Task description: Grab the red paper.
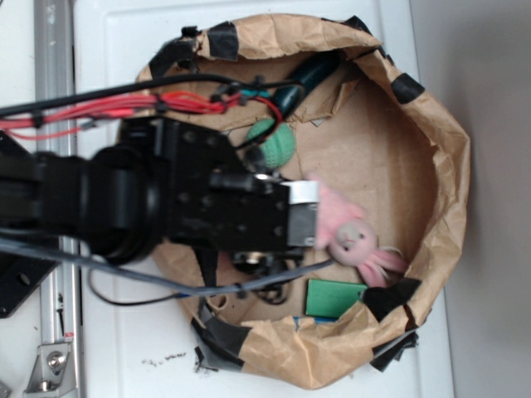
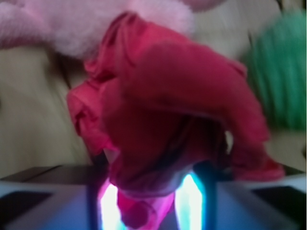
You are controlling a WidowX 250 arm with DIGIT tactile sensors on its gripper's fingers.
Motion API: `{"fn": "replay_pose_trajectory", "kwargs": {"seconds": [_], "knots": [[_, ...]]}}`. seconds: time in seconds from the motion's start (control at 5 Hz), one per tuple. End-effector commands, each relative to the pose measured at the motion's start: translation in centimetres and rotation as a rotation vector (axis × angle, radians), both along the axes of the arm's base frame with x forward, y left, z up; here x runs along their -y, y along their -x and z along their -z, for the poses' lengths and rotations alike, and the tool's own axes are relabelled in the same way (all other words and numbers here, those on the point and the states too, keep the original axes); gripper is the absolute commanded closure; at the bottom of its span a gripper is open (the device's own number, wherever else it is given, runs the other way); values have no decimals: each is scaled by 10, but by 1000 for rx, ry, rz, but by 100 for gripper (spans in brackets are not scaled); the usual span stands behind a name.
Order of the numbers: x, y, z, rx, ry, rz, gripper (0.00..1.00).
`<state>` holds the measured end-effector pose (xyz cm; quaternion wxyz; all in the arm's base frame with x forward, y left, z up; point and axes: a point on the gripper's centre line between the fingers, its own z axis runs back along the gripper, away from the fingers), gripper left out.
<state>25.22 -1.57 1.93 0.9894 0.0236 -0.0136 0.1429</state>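
The red paper (image 2: 168, 96) is a wrinkled red wad that fills the middle of the wrist view. It sits between my two fingers, and its lower folds are pressed in the gap. My gripper (image 2: 153, 175) is shut on it. In the exterior view the paper is hidden under my gripper (image 1: 309, 217), which hangs over the middle of the brown paper basin, right next to the pink plush bunny (image 1: 357, 240).
The basin's crumpled brown wall (image 1: 448, 166) rings the work area. A green ball (image 1: 278, 143) lies just behind the gripper and shows in the wrist view (image 2: 283, 72). A green block (image 1: 334, 298) lies at the front, a dark teal tool (image 1: 311, 75) at the back.
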Motion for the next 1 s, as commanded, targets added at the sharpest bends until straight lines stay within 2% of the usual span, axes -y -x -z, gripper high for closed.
{"fn": "replay_pose_trajectory", "kwargs": {"seconds": [0.0, 0.2, 0.4, 0.6, 0.8], "knots": [[4, -21, -102, 195, 162, 1, 100], [-8, -18, -130, 221, 201, -12, 100], [-8, -11, -135, 228, 223, 2, 100], [1, -4, -131, 245, 185, -47, 100], [3, -7, -120, 205, 189, -1, 100]]}}
